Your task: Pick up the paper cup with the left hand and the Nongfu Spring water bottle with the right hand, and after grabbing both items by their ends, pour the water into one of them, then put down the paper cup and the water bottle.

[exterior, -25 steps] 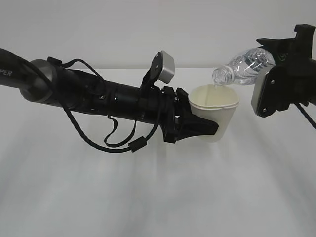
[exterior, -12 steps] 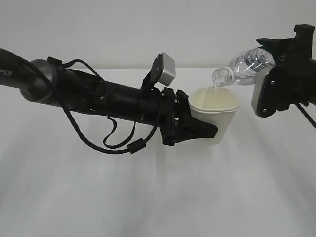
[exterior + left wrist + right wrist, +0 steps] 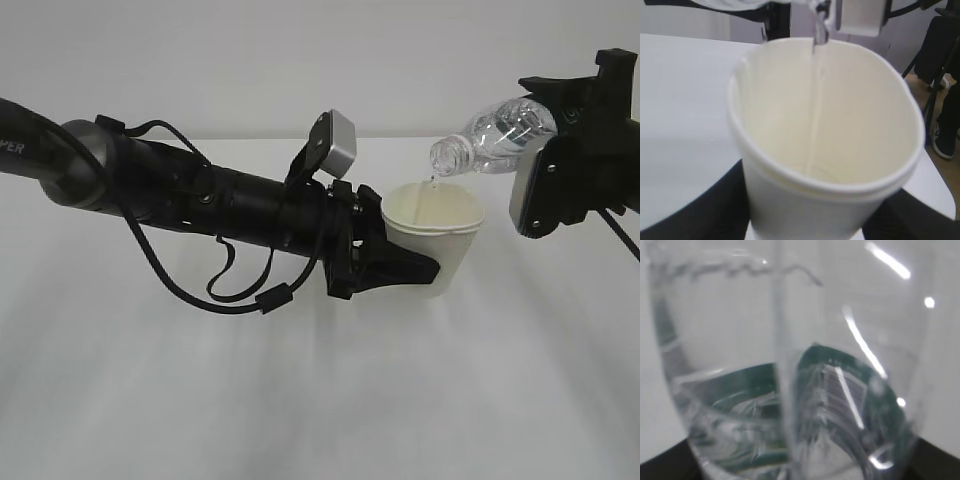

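my left arm reaches in from the left, cables looped under it, small grey-white box [image 3: 336, 138] on top. my left claw [image 3: 405, 262] is clamped around the lower part of the paper cup [image 3: 440, 232], holding it upright in the air above the white tabletop [image 3: 300, 400]. cup mouth is open, cream inside; in the left wrist view a thin stream of water [image 3: 816, 100] runs down into the paper cup [image 3: 830, 150]. just right of the cup and above its rim, the nongfu spring water bottle [image 3: 495, 132] lies tilted, open neck pointing left and down over the cup, not touching it. my right claw [image 3: 560, 150] grips the bottle at its base end, flat grey plate [image 3: 528, 190] facing the camera. right wrist view is filled by the clear bottle [image 3: 790, 390] with water and green label showing through.
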You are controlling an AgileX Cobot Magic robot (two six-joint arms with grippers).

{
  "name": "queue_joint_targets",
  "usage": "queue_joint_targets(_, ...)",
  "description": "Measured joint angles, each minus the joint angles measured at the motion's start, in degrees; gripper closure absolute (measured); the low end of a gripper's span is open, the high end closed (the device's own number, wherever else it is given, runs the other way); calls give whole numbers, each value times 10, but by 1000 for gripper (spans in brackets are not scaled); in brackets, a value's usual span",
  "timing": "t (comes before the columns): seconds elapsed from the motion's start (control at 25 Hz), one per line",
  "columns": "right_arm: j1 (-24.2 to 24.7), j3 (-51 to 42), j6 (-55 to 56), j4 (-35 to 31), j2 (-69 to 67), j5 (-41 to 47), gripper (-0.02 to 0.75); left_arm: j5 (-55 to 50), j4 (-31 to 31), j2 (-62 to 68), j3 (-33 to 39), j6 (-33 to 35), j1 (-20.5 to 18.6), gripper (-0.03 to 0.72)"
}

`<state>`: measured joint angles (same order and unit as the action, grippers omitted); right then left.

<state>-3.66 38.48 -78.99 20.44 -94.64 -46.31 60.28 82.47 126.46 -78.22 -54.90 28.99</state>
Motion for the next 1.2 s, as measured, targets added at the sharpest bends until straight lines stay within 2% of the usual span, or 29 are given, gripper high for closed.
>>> queue_joint_targets(1.2,0,0,-11,0,0,-8,265,5,5,0,0,0,0,253)
